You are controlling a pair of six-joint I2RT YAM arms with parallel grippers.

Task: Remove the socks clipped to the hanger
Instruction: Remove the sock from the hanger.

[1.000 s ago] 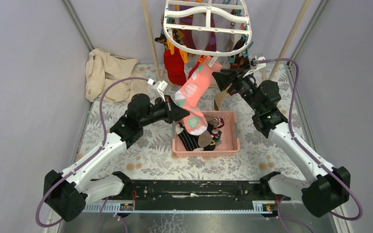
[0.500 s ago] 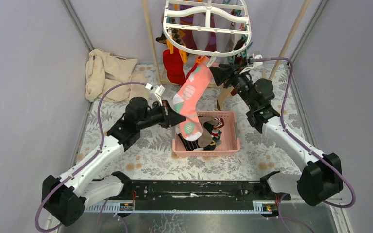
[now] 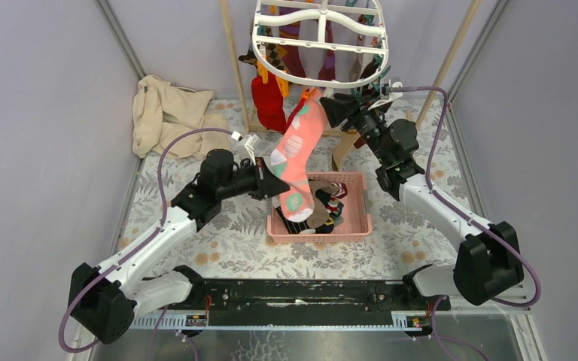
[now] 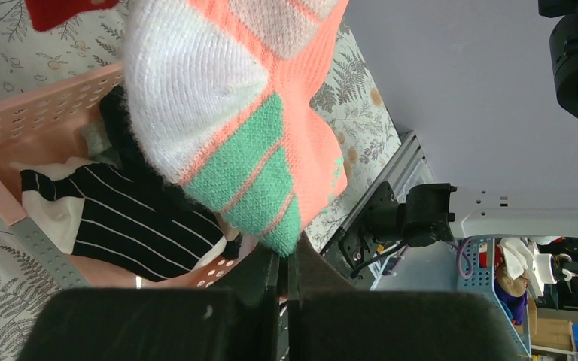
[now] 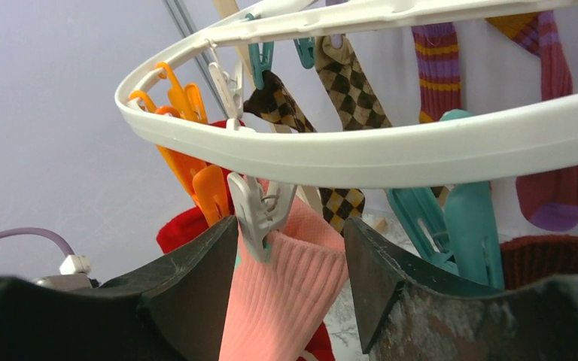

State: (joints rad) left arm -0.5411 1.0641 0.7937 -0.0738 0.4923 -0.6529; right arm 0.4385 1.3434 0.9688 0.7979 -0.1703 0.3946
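One pink sock point(image 3: 299, 143), mid-foot clamped inside left pincer point(image 4: 286, 257); right pincer point(image 5: 290, 227) gapes round cuff.

Ribbed knitted cloth seen on the coral sock point(image 5: 286, 316) between the right gripper's point(image 5: 290, 248) matt black jaws, smooth glossy white plastic on the hanger point(image 5: 421, 143) above.

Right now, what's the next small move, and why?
Probably close the right tool on the white clip: it straddles that clip, which pins the coral sock to the hanger, while the left tool grips the middle of the foot.
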